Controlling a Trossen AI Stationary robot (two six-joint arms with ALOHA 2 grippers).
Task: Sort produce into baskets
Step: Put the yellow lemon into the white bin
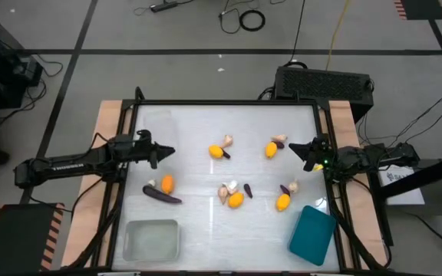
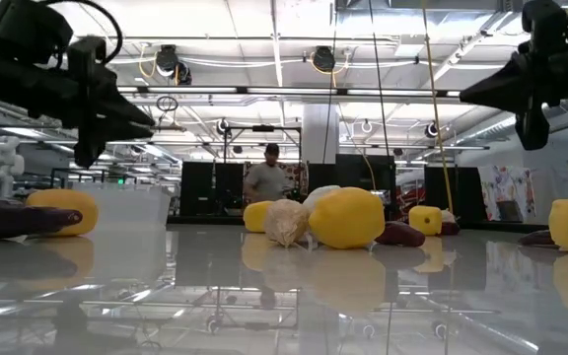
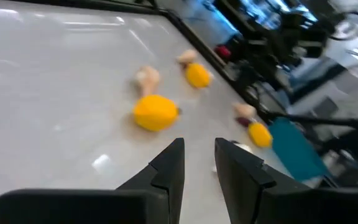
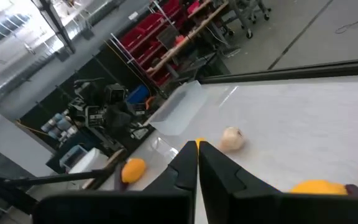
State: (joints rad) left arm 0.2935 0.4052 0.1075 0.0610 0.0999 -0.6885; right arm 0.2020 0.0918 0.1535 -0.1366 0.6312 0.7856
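The produce lies scattered over the white table: orange-yellow fruits [image 1: 217, 151] [image 1: 272, 149] [image 1: 235, 200], pale bulbs [image 1: 226, 141] [image 1: 223, 193], a long dark eggplant [image 1: 162, 196] and tiny ones [image 1: 247, 190]. A translucent greyish basket [image 1: 152, 239] and a teal basket [image 1: 311, 234] sit at the near edge, and a clear basket [image 1: 154, 123] at the far left. My left gripper [image 1: 171, 152] hovers over the table's left side, shut but for a slim gap [image 3: 199, 158], holding nothing. My right gripper [image 1: 292, 147] hovers at the right side, shut and empty [image 4: 197, 149].
The table has dark rails along its sides [image 1: 121, 192]. A black box [image 1: 324, 80] stands behind the far right corner. Cables lie on the floor beyond. A person [image 2: 266, 177] stands far off in the room. Tabletop strewn with produce stretches between the two grippers [image 1: 244, 123].
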